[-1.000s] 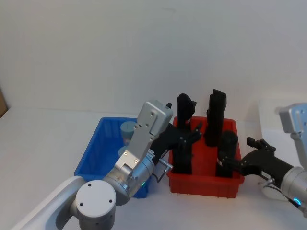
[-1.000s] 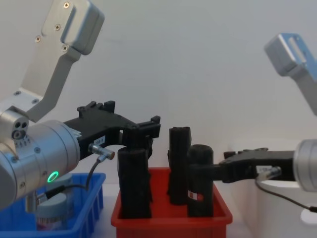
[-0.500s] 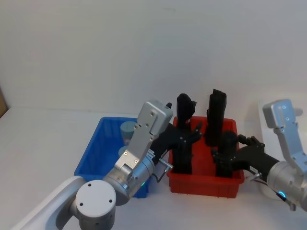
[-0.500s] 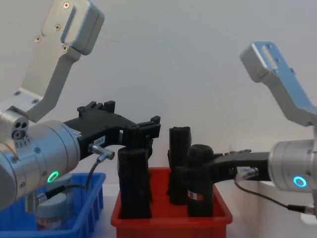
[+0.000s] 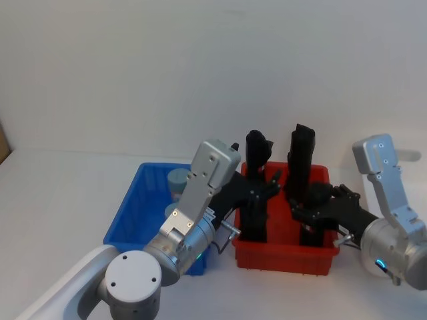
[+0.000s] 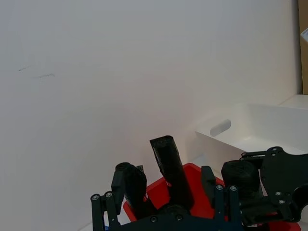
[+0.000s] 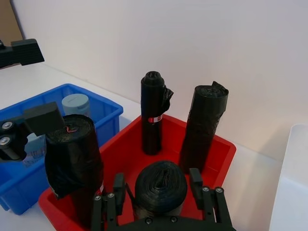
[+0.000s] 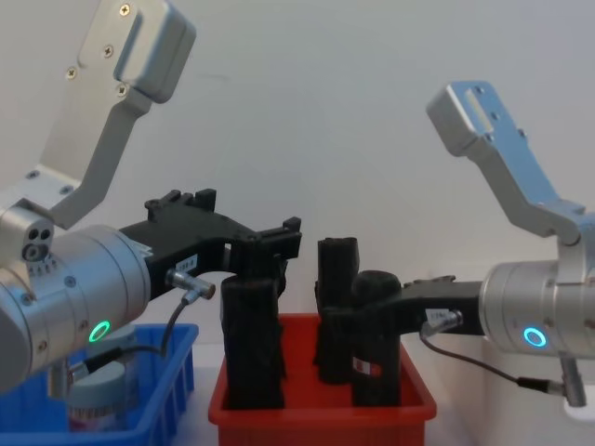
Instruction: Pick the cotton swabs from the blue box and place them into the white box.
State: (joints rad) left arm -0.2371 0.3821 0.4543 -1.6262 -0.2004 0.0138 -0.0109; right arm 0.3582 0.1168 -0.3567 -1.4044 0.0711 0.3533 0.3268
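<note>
**White box** (image 6: 255, 130): stands to the robot's right, beyond the red bin. The part of its interior on view from the left wrist is bare, with no tub in it. The rest of its floor cannot be checked.

**Blue box** (image 5: 133, 213): on the robot's left, side by side with the red bin. It holds the task's goods.

**Red bin** (image 5: 280, 257): between the two boxes and no part of the task. Four black rolls (image 7: 154, 113) stand upright in it.

**Left gripper** (image 5: 265, 187): reaches across from the blue box side and hangs above the red bin's near-left roll. Its fingers are spread wide and it carries nothing.

**Right gripper** (image 7: 158, 190): just above the red bin's rim, its fingers set either side of the front roll (image 7: 161, 180). A sliver of red shows on each side, so it is parted and not clamped. It holds nothing.

**Cotton swabs** (image 7: 76, 104): at least two tubs sit upright in the blue box, one toward the far wall and one nearer. The arm hides much of the box floor, so a full count cannot be made.

**Finding:** in my judgement no transfer is in evidence, and every tub on view remains to be moved. Both grippers are at the red bin and neither is at the blue box. A pick from the blue box and the carry past the red bin to the white box are both outstanding.
</note>
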